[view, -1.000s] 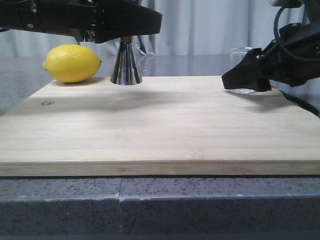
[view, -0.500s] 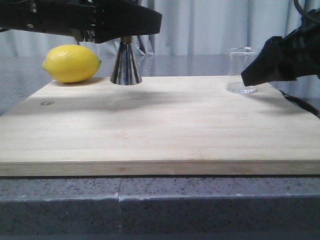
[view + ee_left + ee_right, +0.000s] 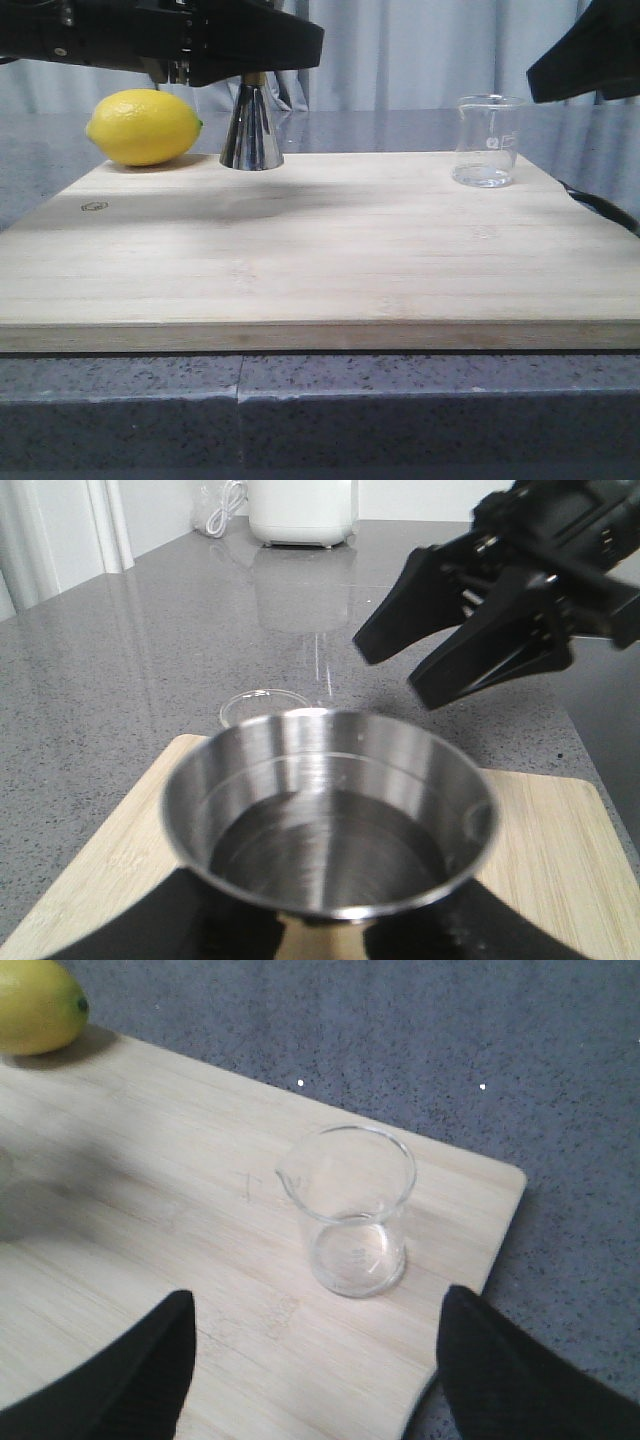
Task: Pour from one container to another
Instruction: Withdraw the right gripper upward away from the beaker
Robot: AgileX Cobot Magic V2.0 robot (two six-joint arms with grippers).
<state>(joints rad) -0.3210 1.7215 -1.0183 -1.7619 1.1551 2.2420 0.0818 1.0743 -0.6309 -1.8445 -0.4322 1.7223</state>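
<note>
on the far right of the wooden board we see the beaker standing upright near the corner, apart from everything else, with nothing touching it. it looks empty or nearly so; only a thin glint shows at its base, and we cannot tell whether any liquid remains. the jigger is held up by the left gripper left of centre, just to the right of a lemon, and the left wrist view shows dark liquid in its upper cup.

the right gripper draws up and away to the right of the beaker with its fingers spread wide, one on either side of it in the wrist view and clear of the glass. the left gripper sits at the jigger's level; its fingers show only as dark shapes under the cup, but they are clamped on it.

we judge the beaker to be light, rigid, smooth and breakable. thin glass gives little friction, so a firm but modest squeeze across the straight wall, about mid-height and below the flared rim, seems best to us. we would keep the pour lip clear of the fingers, so that it can face the jigger. the rim itself looks a poor hold: it flares, and a pinch there could slip or chip it.
</note>
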